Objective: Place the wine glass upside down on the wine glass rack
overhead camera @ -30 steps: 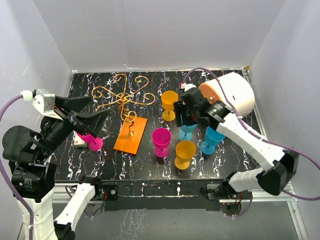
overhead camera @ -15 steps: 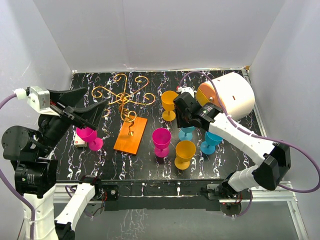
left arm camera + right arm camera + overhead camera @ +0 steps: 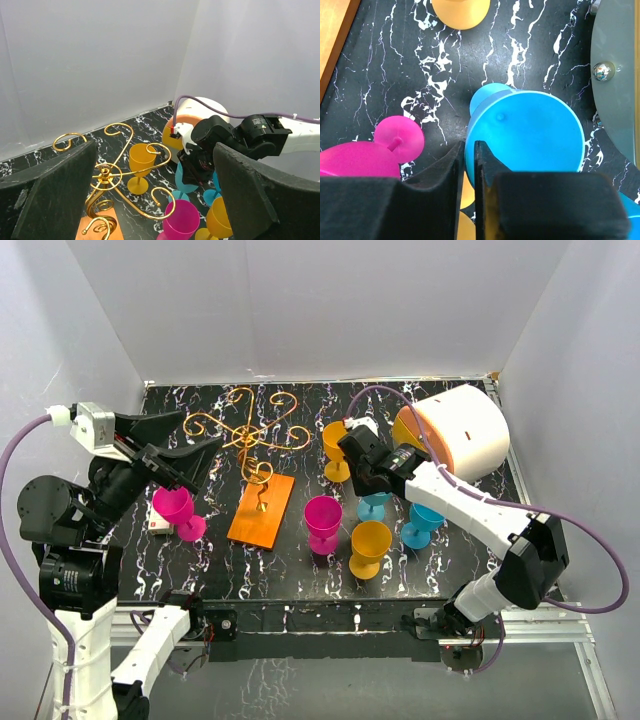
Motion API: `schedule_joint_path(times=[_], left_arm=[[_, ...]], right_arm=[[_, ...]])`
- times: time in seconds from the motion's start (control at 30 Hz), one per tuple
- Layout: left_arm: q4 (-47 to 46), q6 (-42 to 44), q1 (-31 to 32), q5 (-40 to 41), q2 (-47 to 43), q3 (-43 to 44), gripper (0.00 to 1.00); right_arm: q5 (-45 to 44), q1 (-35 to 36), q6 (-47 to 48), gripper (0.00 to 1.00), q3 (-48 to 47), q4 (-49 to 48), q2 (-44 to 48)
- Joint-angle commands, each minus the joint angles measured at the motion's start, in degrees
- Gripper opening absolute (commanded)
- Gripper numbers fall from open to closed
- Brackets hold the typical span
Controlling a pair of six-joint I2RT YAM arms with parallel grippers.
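Sky-blue plastic wine glass [image 3: 525, 135] stands upright mid-table, well right of the gold wire rack on its orange base [image 3: 262, 510]. Since a second ago the right gripper [image 3: 468, 160] has swung in and closed, and it now pinches the glass's rim wall. The right arm stretches forward, wrist tipped down. The left gripper [image 3: 203, 432] hovers, spread wide.

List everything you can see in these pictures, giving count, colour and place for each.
wine glass rack: 1, gold wire on orange base, left of centre
orange wine glasses: 2, orange, one mid-table, one nearer front
magenta wine glasses: 2, magenta, one centre, one far left
held blue wine glass: 1, blue, centre-right
free blue wine glass: 1, blue, further right
drum: 1, white and orange, back right
table: 1, black marbled
left claw: open, raised at left
right claw: pinching held blue wine glass's rim
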State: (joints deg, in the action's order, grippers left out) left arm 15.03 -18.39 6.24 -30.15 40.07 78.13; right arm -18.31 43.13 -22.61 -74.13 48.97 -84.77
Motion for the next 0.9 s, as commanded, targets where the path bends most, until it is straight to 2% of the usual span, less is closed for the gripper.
schedule_joint_path(times=[0.0,0.07,0.53,0.77,0.87], left_arm=[[-3.7,1.3,0.2,-2.9,0.3,-0.1,0.99],[-4.4,1.0,0.2,-3.1,0.5,-0.3,0.99],[-8.9,-2.7,0.2,-6.5,0.7,1.1,0.99],[-6.8,-6.1,0.2,-6.4,0.1,3.2,0.99],[-7.7,-9.0,0.2,-6.5,-0.2,3.3,0.99]], right_arm=[[-1.2,0.5,1.8,0.05,-3.5,-2.8,0.2],[-1.5,0.4,1.9,0.0,-4.6,-1.7,0.3],[1.1,0.4,3.8,0.0,-14.3,6.4,11.4],[5.2,0.5,4.6,0.0,-17.8,-0.5,16.6],[3.5,0.5,4.6,0.0,-18.9,-6.1,18.4]])
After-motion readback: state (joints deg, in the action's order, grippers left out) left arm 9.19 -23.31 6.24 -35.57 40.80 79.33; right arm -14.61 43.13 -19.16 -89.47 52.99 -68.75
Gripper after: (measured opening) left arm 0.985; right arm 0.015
